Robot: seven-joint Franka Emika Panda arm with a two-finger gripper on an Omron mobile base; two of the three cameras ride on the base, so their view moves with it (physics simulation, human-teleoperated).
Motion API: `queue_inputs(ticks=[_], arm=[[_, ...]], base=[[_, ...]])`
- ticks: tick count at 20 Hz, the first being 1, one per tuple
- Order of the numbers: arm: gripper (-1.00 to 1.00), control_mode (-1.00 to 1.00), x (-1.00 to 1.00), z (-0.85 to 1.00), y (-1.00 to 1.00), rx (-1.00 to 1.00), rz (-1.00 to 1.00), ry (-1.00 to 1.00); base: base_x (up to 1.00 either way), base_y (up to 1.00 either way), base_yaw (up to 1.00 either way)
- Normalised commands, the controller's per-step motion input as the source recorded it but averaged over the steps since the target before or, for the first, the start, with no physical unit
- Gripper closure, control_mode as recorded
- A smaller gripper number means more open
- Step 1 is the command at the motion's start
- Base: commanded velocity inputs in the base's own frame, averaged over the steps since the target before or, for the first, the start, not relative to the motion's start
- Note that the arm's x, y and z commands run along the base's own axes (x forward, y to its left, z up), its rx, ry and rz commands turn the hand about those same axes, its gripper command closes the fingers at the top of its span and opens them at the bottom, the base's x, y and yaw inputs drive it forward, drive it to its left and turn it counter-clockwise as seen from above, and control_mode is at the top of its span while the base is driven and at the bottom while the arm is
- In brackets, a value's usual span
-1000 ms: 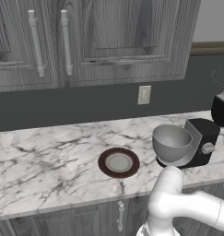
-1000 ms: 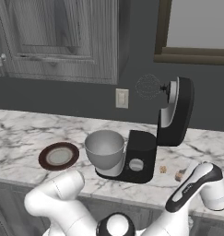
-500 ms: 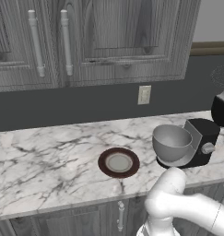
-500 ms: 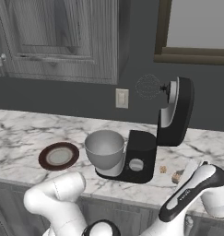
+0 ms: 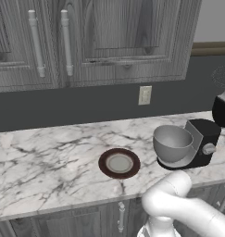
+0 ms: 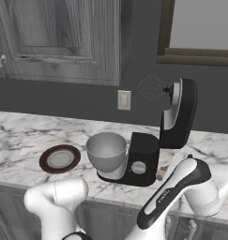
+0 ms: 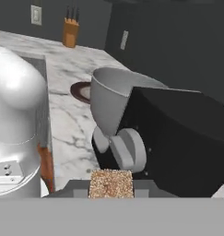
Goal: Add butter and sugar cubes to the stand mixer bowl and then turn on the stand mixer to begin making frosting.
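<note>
1. Tan and grainy, a sugar cube [image 7: 110, 183] sits at the bottom of your hand view between the dark tips of the gripper [image 7: 110, 188], whose jaws stand narrow and pinch it from both sides.
2. Just beyond the cube you see the stand mixer [image 7: 178, 138]: its glossy black column and, close to the cube, the silver side knob [image 7: 130, 148].
3. Your right base view shows the mixer's head [image 6: 180, 112] tilted up and back, with the wire whisk [image 6: 150, 87] hanging out in front of it, above the bowl.
4. Left of the column in that view, the grey metal stand mixer bowl [image 6: 106, 151] sits on the mixer's base; nothing can be made out inside it.
5. Another sugar cube lies on the marble tabletop [image 6: 21, 136] just right of the mixer's base, partly behind the arm.
6. Farther left, well apart from the bowl, a dark brown round plate [image 5: 119, 163] with a grey centre rests on the tabletop.
7. Behind, a wall outlet [image 5: 145, 95] sits under grey wood cabinets [image 5: 109, 37].
</note>
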Motion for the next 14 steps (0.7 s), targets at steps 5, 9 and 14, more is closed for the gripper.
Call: queue_inputs(ticks=[5, 9, 14], arm=[[1.00, -1.00, -0.20, 0.42, 0.98, -0.07, 0.00, 0.00], [1.00, -1.00, -0.12, 0.49, 0.99, -0.08, 0.00, 0.00], [1.00, -1.00, -0.02, 0.51, 0.95, -0.10, 0.00, 0.00]], base=[[0.00, 0.00, 0.00], [0.00, 0.00, 0.00], [0.00, 0.00, 0.00]])
